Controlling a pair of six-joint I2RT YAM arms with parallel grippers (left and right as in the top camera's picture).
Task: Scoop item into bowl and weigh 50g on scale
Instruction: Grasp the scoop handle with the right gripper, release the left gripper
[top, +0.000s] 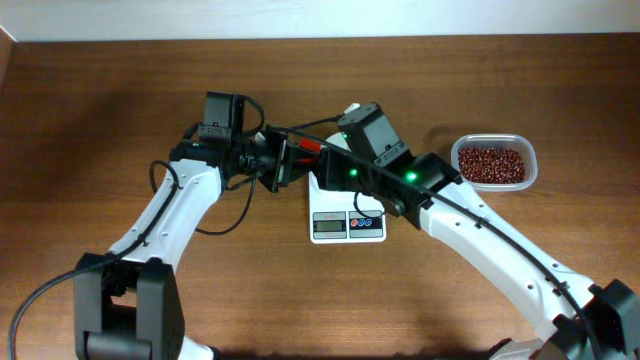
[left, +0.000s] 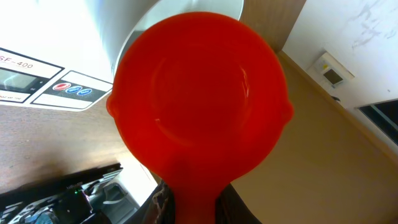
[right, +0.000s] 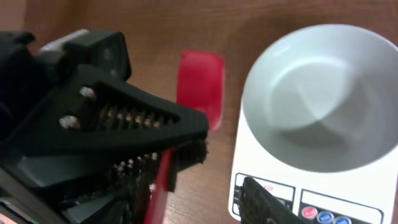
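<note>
My left gripper (top: 278, 160) is clamped on the handle of the red plastic round-headed scoop (left: 199, 106). The overhead view shows only a sliver of that red. The left wrist view is filled with the scoop's round head, with the scale's buttons off to its left. The right wrist view gives the scoop edge-on, just beside the left rim of the small round white bowl (right: 317, 93).

That bowl sits on the flat white rectangular digital scale (top: 347, 222), its inside plain white. From overhead my right arm covers nearly all of it, so only the right wrist view shows it whole.

Of my right gripper (right: 266, 199), one dark fingertip shows at the bottom edge, over the scale's front. I cannot tell whether the jaws are apart or together.

The small dark red-brown beans (top: 490, 163) lie heaped in the clear rectangular plastic tub (top: 531, 165), well apart to the right of the scale. Only the overhead view shows them. Bare brown wooden table (top: 100, 120) runs between the scale and the tub, in front of the scale, and wide to the left of my left arm.
</note>
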